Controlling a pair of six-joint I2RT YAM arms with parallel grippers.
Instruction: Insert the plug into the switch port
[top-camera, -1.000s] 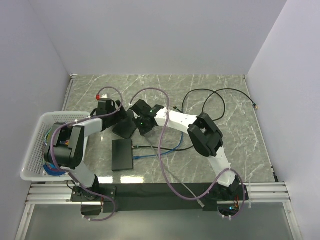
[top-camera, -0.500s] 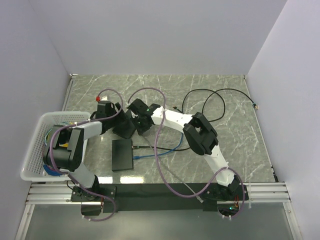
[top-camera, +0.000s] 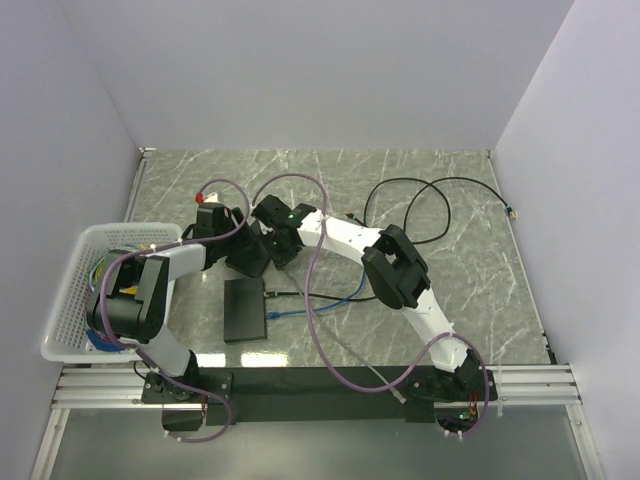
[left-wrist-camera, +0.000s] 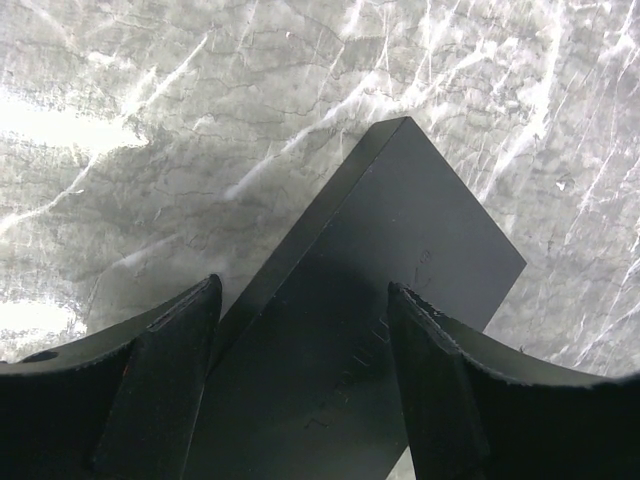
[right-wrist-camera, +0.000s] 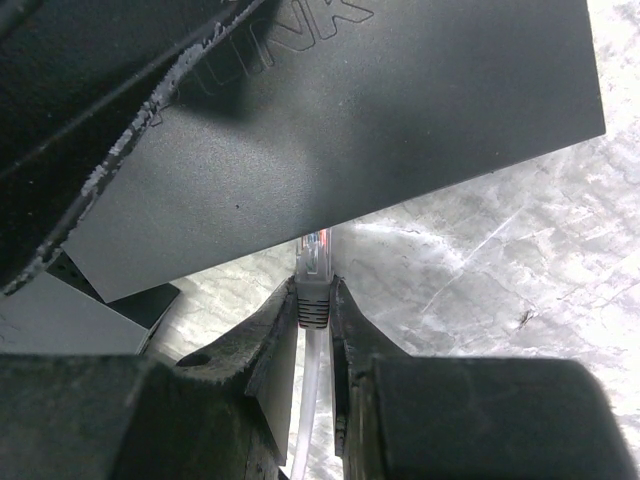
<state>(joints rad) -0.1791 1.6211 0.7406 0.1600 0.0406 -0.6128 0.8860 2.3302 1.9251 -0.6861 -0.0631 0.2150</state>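
The black switch (top-camera: 250, 258) rests on the marble table between the two grippers. My left gripper (top-camera: 232, 240) is part open at the switch; in the left wrist view its jaws (left-wrist-camera: 303, 290) straddle the switch body (left-wrist-camera: 400, 260). My right gripper (top-camera: 276, 238) is shut on a clear plug with a grey boot (right-wrist-camera: 313, 275), its pale cable running back between the fingers (right-wrist-camera: 275, 340). The plug tip touches the lower edge of the switch (right-wrist-camera: 380, 120). The port itself is hidden.
A second flat black box (top-camera: 245, 310) lies on the table in front of the grippers, with a blue cable (top-camera: 335, 297) beside it. A white basket (top-camera: 60, 300) stands at the left edge. A black cable (top-camera: 440, 195) loops at the back right.
My right gripper has moved slightly left and away, bringing the plug closer to the switch. The right arm's elbow has swung left. The left gripper has barely moved.
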